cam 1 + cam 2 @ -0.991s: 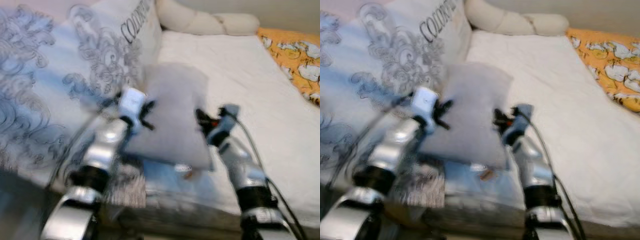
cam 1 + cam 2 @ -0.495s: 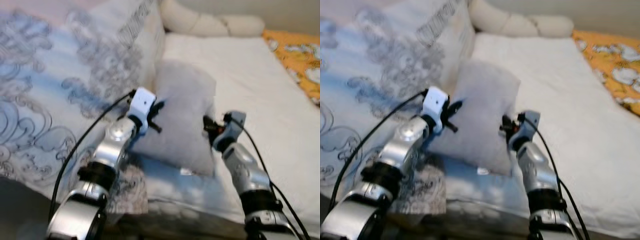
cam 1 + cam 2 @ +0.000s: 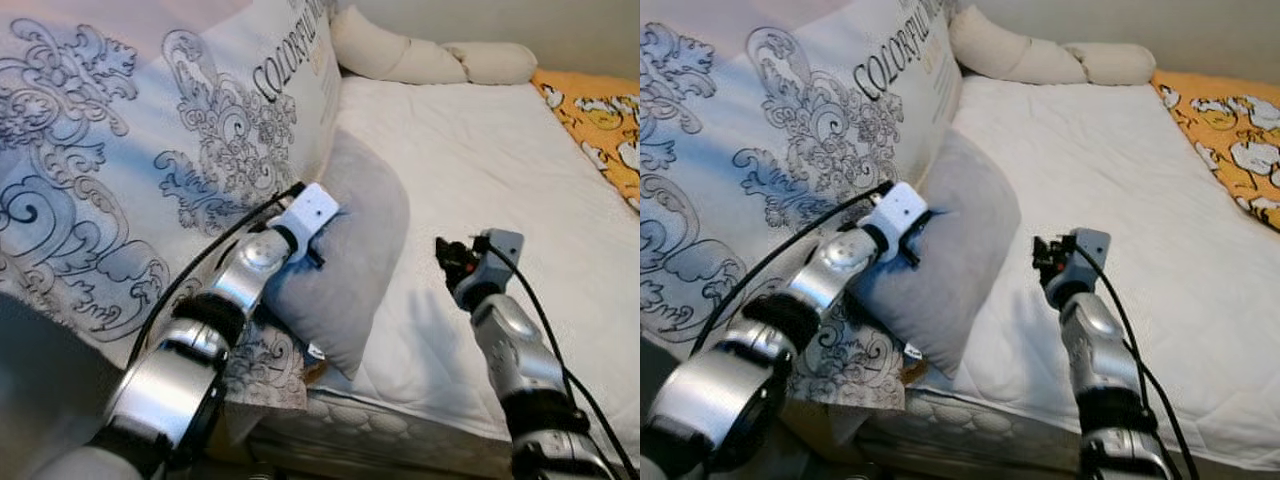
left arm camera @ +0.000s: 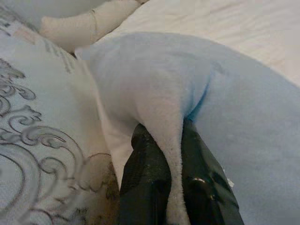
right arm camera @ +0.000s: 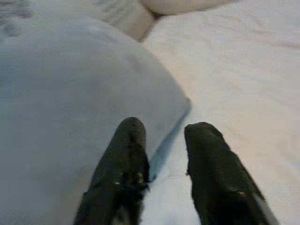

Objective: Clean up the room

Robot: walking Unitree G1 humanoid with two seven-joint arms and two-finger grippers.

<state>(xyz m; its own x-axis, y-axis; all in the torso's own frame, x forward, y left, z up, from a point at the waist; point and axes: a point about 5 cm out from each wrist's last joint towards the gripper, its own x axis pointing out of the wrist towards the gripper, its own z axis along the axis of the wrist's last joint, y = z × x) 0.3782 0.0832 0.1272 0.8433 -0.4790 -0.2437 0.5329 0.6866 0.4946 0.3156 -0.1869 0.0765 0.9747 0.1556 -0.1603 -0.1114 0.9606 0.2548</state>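
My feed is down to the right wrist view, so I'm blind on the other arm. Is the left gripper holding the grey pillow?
Observer: Yes. The left gripper is shut on a pinched fold of the grey pillow.
Operator: Where does the pillow sit?
Observer: It leans against the big patterned cushion at the white mattress's near edge.
Operator: And my right gripper?
Observer: The right gripper hangs open above the mattress, apart from the pillow's right side.
Operator: Anything else on the bed?
Observer: A cream bolster at the far end and an orange printed blanket on the right.
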